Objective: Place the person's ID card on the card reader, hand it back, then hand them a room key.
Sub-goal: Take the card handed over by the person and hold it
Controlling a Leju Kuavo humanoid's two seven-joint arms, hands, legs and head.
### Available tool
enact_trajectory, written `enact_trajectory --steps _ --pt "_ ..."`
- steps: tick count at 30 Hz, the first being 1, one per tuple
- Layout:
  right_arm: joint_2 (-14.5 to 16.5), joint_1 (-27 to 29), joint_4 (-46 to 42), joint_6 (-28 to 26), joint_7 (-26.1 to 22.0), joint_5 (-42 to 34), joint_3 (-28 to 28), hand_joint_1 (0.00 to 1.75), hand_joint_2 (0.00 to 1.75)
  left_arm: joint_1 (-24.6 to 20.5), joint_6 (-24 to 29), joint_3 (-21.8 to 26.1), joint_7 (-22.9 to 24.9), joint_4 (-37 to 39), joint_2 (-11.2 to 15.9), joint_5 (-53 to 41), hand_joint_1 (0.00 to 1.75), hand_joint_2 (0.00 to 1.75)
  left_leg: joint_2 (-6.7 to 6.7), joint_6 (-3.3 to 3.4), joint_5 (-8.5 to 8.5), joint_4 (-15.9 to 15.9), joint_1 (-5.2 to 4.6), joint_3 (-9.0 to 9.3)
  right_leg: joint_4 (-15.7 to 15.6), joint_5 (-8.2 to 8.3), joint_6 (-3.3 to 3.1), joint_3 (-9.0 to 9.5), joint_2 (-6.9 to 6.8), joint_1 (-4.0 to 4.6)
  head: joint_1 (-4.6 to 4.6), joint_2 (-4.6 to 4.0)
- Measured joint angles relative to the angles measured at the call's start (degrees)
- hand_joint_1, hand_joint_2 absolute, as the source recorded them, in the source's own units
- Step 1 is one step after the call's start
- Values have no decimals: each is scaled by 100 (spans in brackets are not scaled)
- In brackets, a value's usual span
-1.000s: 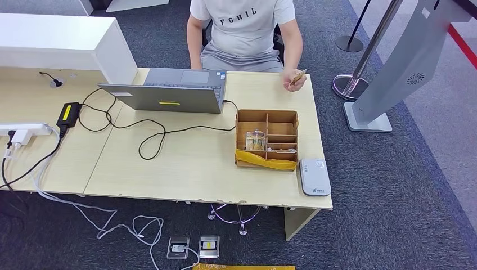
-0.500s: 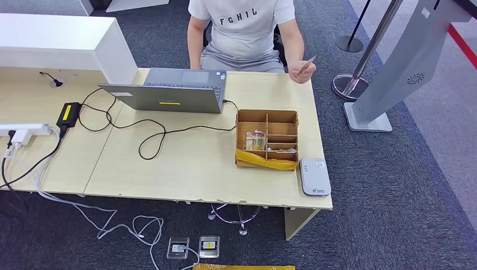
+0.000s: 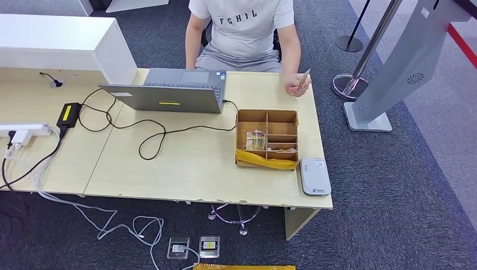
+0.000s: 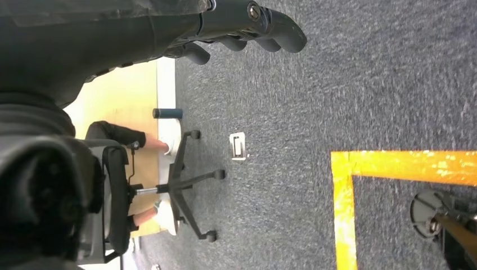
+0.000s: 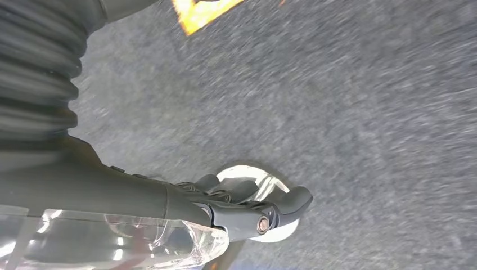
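Well apart: ID card (image 3: 304,78), fingers (image 5: 225,188)

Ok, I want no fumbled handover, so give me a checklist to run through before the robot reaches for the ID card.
1. ID card presented: ok, the person's hand holds it up at the desk's far right corner.
2. Card reader free: ok, nothing lies on it, at the near right desk edge.
3. Right hand free: ok, fingers loosely curled, holding nothing, hanging over the carpet.
4. Left hand free: ok, nothing in it, also hanging low.
5. Path to the card: cannot tell; the wooden organiser box stands between reader and person.
6. Room key ready: cannot tell; the box's contents are too small to identify.
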Motion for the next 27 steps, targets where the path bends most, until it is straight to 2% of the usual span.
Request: enact_trajectory --steps 3,5,7,10,12,16,20,24,27 --pt "-441 -161 -157 -15 45 307 -261 0 175 -5 -63 -1 -4 0 13 -31 0 0 2 10 6 0 -8 4 1 2 3 0 -2 -6 -2 0" --pt "-875 -233 -329 -18 360 1046 -629 0 175 -6 -94 -3 -29 0 19 -54 0 0 -3 19 12 0 -11 6 0 4 7 2 -5 -8 2 0" --pt "-1246 -92 -689 -18 1192 2582 -1282 0 175 -7 -123 -7 -67 0 22 -81 0 0 -22 22 13 0 -9 2 -1 4 11 14 -20 -5 5 0" --pt "-1553 496 -1779 -19 2862 5302 -2725 0 175 -3 -157 -31 -95 0 28 -118 0 0 -54 22 13 0 -3 -13 -2 -2 17 23 -53 -2 3 0" --pt "-1657 763 -2477 -21 3275 6100 -3533 0 175 -5 -160 -63 -97 0 34 -131 0 0 -42 23 12 0 -7 -14 0 -2 17 12 -41 -7 -28 0" --pt "-1841 1006 -3579 -22 3433 6323 -4762 0 175 -10 -176 -114 -98 0 43 -165 0 0 -46 27 18 0 -9 -15 2 0 18 14 -49 -8 -46 0" --pt "-2204 913 -4844 -22 4178 6721 -5637 0 175 -11 -226 -148 -126 0 73 -208 0 0 -36 35 25 0 -23 -6 3 6 24 12 -44 -21 -49 0" --pt "-2540 639 -5774 -16 4422 6915 -6089 0 175 -13 -246 -175 -198 0 96 -250 0 0 -44 41 30 0 -31 -8 3 10 31 15 -44 -29 -47 0" --pt "-2777 -25 -6380 78 4716 7078 -6062 0 175 -19 -296 -233 -303 0 124 -296 0 0 -16 43 33 -1 -44 -21 12 19 37 -7 -14 -45 -52 0"
